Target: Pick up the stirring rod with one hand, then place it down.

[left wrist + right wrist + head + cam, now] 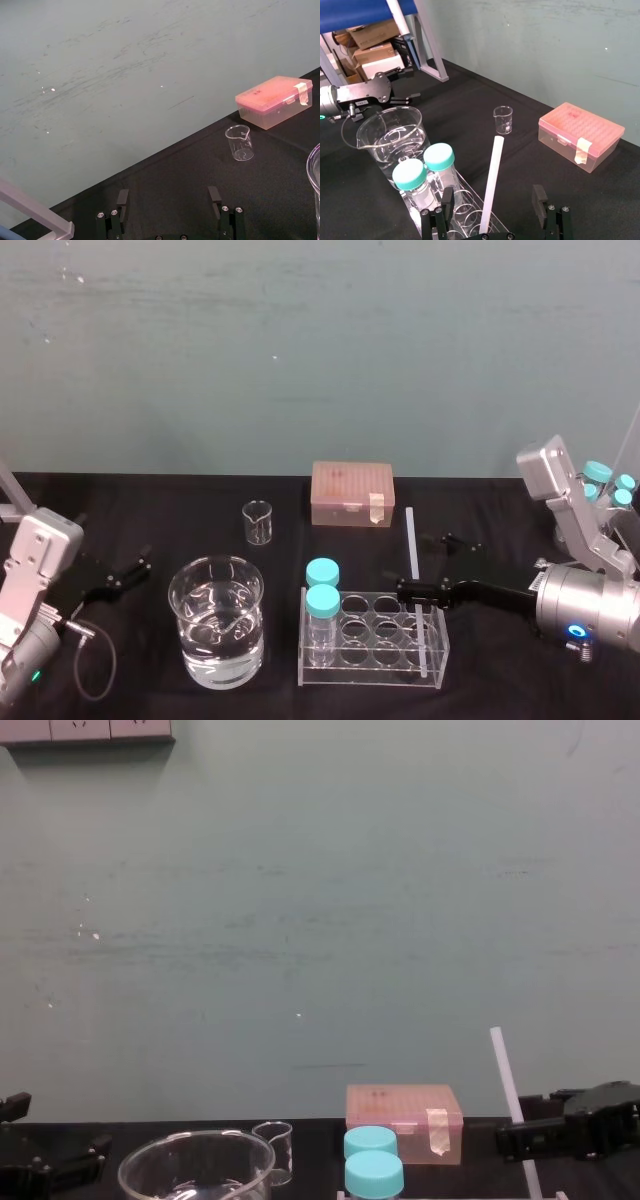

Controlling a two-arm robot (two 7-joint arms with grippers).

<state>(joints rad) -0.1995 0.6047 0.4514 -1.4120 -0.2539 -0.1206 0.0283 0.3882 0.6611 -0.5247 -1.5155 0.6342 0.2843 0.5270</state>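
The stirring rod (414,570) is a thin white rod. It stands tilted in the right end of a clear rack (375,642), and its top leans toward the back wall. My right gripper (428,566) reaches in from the right at mid-height of the rod. In the right wrist view the stirring rod (492,175) runs up between the two fingers (538,196) with a gap on each side, so the right gripper (492,197) is open and not touching it. The chest view has the rod (508,1090) passing behind the right gripper's near finger. My left gripper (122,578) rests open at the far left.
Two blue-capped jars (322,588) stand in the rack's left end. A large beaker of water (216,632) sits left of the rack. A small beaker (258,522) and a pink lidded box (350,493) are behind. More capped jars (608,483) sit at the far right.
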